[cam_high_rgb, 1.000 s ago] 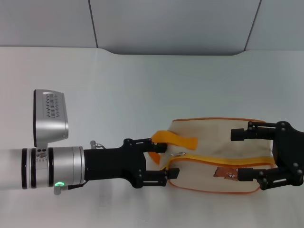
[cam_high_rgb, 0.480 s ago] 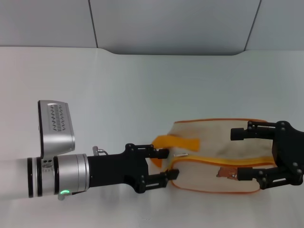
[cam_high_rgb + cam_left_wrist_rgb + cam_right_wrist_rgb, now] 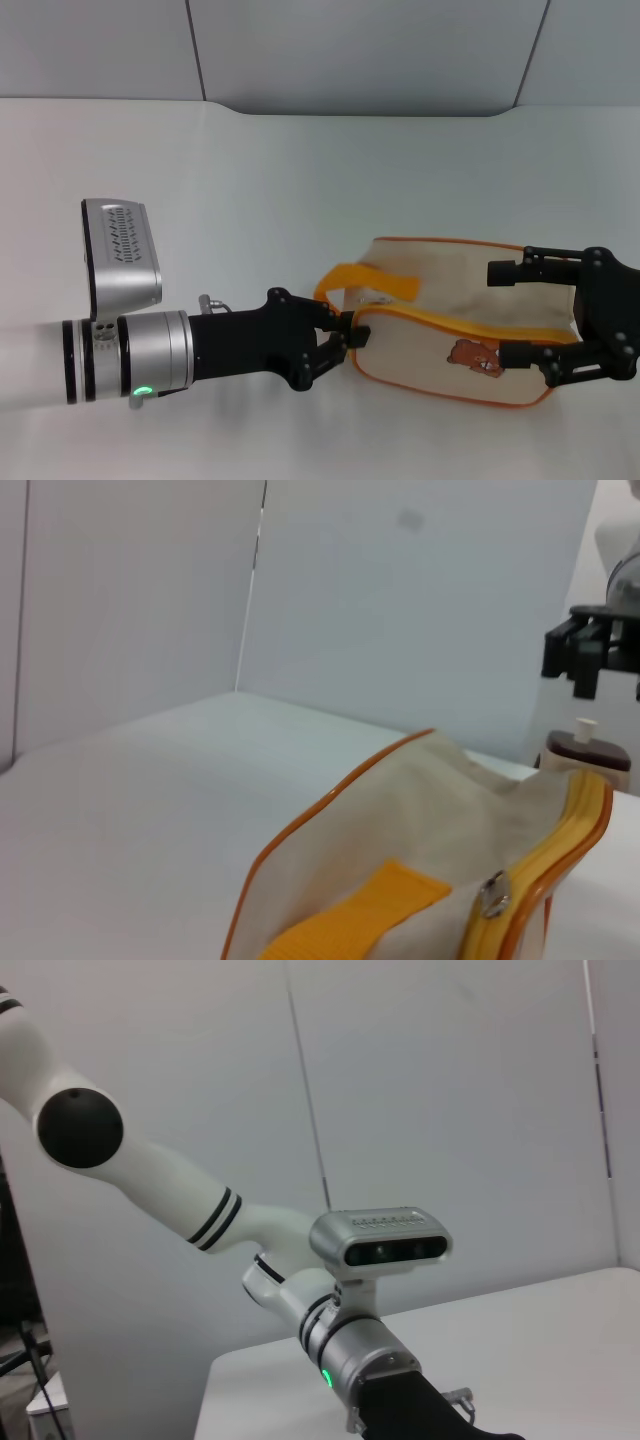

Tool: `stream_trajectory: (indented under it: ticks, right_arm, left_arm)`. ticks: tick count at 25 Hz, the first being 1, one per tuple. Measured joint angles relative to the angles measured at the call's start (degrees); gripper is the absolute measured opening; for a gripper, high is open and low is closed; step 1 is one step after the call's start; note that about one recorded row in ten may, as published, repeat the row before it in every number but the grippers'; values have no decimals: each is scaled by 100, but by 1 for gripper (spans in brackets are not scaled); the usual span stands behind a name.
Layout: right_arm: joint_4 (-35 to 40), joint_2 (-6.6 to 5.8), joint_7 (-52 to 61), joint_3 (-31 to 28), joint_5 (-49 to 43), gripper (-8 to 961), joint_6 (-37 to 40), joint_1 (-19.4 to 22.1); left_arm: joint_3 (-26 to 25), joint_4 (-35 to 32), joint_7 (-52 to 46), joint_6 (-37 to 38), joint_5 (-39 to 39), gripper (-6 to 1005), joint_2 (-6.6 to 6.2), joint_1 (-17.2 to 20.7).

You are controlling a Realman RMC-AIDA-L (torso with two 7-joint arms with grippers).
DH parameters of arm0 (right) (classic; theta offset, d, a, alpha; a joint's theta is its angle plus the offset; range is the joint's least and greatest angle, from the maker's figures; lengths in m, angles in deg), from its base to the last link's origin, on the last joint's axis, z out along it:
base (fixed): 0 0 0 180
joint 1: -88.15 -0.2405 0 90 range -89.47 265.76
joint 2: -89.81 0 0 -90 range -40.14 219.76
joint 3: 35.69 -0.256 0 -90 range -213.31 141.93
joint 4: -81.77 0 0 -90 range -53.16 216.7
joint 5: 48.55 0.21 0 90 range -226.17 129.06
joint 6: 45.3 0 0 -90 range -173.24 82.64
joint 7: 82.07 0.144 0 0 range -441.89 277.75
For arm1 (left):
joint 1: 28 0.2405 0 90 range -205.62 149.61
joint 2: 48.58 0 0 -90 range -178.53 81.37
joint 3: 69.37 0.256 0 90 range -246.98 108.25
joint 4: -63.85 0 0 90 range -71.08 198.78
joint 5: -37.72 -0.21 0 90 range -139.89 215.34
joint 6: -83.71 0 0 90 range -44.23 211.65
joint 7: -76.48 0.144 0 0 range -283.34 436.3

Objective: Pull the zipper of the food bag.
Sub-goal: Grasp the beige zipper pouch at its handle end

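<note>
Small boxy cream canvas food bag (image 3: pixel 460 330) with orange piping lies near the worktop's (image 3: pixel 300 190) front edge, right of centre. Left gripper (image 3: pixel 338 343) has its jaws narrowed at the bag's strap end, apparently pinching the bag's edge beside the small silver zipper (image 3: pixel 493 894) pull. Right gripper (image 3: pixel 518 312) holds the far end, jaws wide across the bag. Zip line looks closed; the pull itself is not yet done.

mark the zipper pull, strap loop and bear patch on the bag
zipper pull (image 3: pixel 492 894), left wrist view, on the silver tab.
strap loop (image 3: pixel 372 284), head view, on the orange band's top.
bear patch (image 3: pixel 474 356), head view, on the brown bear's middle.
</note>
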Motion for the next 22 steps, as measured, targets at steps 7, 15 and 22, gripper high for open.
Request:
stream_trajectory:
  ticks: [7,15,22]
  right_arm:
    - [0,11,0,-157,5,798,-66,-14]
    - [-24,234,-233,-1173,20,793,-170,-92]
    - [-24,460,-283,-1356,23,789,-559,-310]
  left_arm:
    - [-9,16,107,127,190,96,0,-34]
    - [-18,-610,-76,816,196,74,-56,218]
    - [-18,-1916,-874,1283,198,75,-209,676]
